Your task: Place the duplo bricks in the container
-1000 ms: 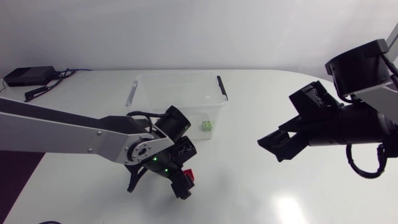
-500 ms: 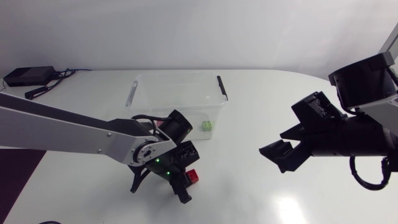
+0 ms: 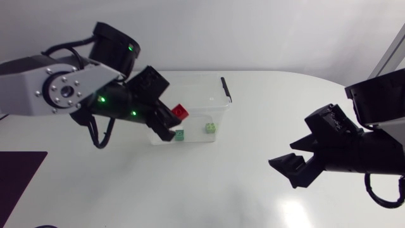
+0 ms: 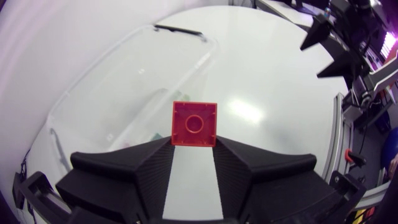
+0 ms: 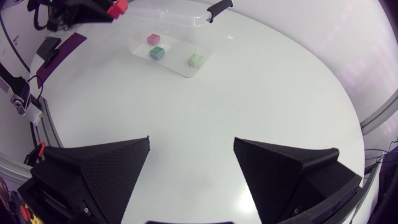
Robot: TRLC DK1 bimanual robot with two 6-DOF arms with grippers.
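While the left claw point(image 4: 194, 148) is clenched on the red brick point(image 4: 194, 124) and holds it in the air over the clear container point(image 3: 212, 95), that brick is not yet in. Every other brick I can see lies on the container's floor, so by my judgement only this drop is left. The right claw point(image 5: 191, 155) hangs released and empty above the tabletop point(image 3: 240, 183), well apart from the container.

The right wrist view shows three inside — a pink brick point(image 5: 152, 38), a teal brick point(image 5: 157, 53) and a pale green brick point(image 5: 197, 60). The head view shows only the two greens, since the left arm covers the pink one. Only the left wrist view shows both fingers pressing the red brick's sides.
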